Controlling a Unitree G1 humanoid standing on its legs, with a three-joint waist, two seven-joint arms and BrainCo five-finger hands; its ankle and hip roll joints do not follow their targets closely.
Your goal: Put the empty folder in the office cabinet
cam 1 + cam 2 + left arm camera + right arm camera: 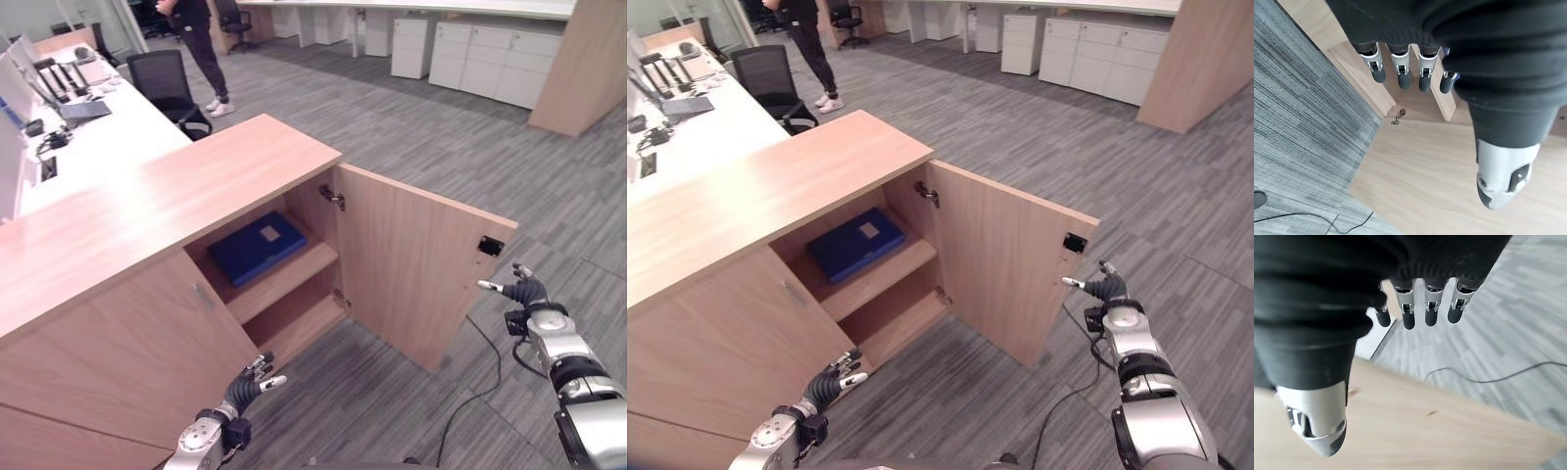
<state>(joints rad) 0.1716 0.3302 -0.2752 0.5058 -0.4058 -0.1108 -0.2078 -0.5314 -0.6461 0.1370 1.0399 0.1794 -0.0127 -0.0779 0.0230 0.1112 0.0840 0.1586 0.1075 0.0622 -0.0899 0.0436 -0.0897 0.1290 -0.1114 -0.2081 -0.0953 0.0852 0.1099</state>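
Folder (258,247) flat on upper cabinet (147,215) shelf; wrist views: left robot hand (1400,63), right robot hand (1420,303) both spread, empty.

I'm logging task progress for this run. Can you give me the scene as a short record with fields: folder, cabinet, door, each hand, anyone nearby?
folder: blue folder lying flat on the upper shelf inside the cabinet
cabinet: wooden office cabinet, right compartment open
door: cabinet door swung wide open
left hand: left hand open, holding nothing, low in front of the cabinet
right hand: right hand open, holding nothing, beside the door's outer edge
person: person standing far back by the desk
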